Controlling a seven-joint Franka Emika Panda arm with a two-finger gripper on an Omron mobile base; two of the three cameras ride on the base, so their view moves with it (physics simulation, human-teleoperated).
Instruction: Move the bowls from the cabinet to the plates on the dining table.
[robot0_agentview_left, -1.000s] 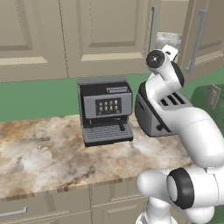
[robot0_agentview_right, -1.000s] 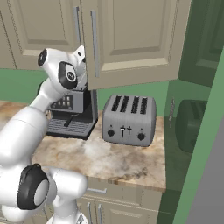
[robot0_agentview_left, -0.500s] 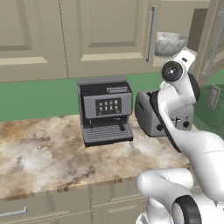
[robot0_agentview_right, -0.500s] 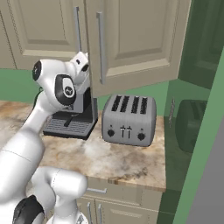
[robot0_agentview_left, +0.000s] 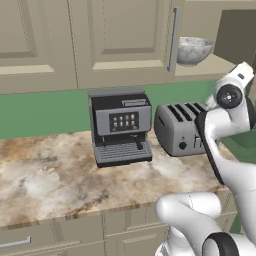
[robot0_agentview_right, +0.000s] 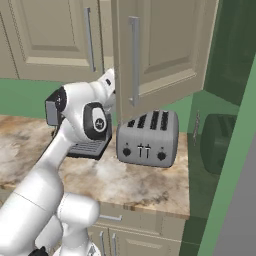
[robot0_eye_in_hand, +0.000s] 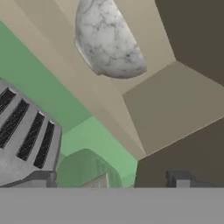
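Note:
The pale marbled bowl (robot0_agentview_left: 193, 50) (robot0_eye_in_hand: 109, 37) sits on the beige shelf (robot0_eye_in_hand: 175, 100) of the open cabinet (robot0_agentview_left: 120, 40), just right of the silver bar handle (robot0_agentview_left: 173, 39). In the hand view my gripper (robot0_eye_in_hand: 109, 181) is open and holds nothing. It is below and in front of the shelf, apart from the bowl, with its two dark fingertips (robot0_eye_in_hand: 41, 179) wide apart. My wrist (robot0_agentview_left: 230, 95) is raised beside the toaster, below the shelf. The open cabinet door (robot0_agentview_right: 165, 50) hides the hand in the right base view. The dark brown bowl, the plates and the dining table are out of view.
A grey toaster (robot0_agentview_left: 180, 129) (robot0_agentview_right: 147, 137) and a black coffee machine (robot0_agentview_left: 121, 125) stand on the marbled counter (robot0_agentview_left: 50, 180) under the cabinet. The door's long handle (robot0_agentview_right: 134, 60) hangs over the toaster. A green wall and a dark rounded object (robot0_agentview_right: 216, 142) lie to the right.
The arm has swung right and the hand has turned up toward the shelf. The right cabinet door stands wider open than before. The bowl has not moved.

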